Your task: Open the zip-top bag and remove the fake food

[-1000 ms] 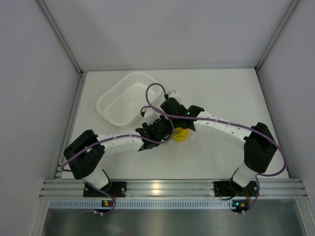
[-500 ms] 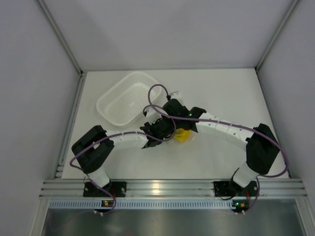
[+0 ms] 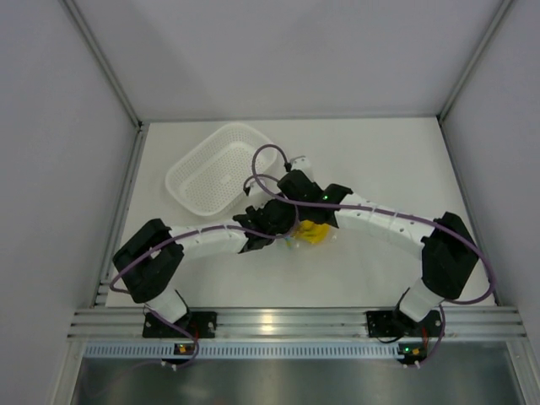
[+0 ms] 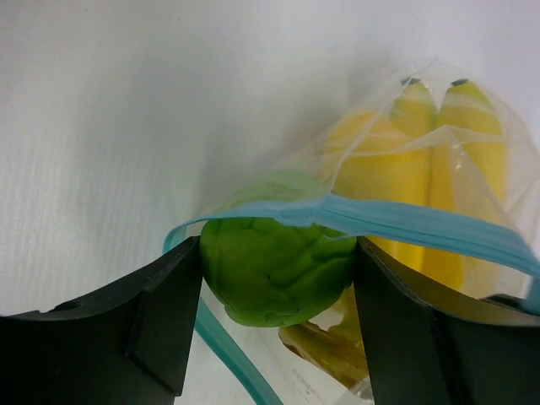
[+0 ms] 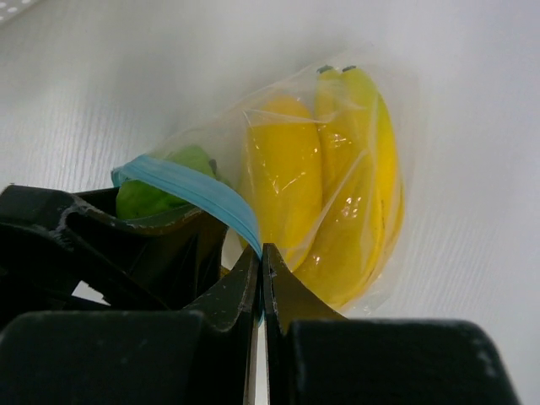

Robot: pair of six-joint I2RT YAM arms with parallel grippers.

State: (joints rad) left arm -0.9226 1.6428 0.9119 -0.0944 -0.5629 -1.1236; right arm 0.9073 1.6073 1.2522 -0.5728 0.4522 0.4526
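- Compared with half a second ago, the left claw is sitting slightly further left, its elbow is swinging back outward, and a fleck of green is now showing beside the yellow in the overhead view.
- This claw is clenching the green fruit between both fingers, right at the bag's mouth.
- Just beside it, the right claw is pinching the light blue zip strip, fingertips pressing together on it.
- One run of the strip is arching over the green fruit and another is trailing below it, so the mouth is gaping open around the fruit.
- The zip-top bag is lying on the white tabletop between the two claws, with the banana bunch and a rounder yellow fruit sitting inside.
- The white basket is resting well apart, toward the far left.
- In my judgement the film is behaving as thin, soft and slippery: it is likely to crumple and follow whatever is being pulled, so the stiffer strip is looking like the best place to anchor it.
- The toy fruits are looking light, hard and smooth; the green one is needing a grip across its widest part, or it may be squirting out.
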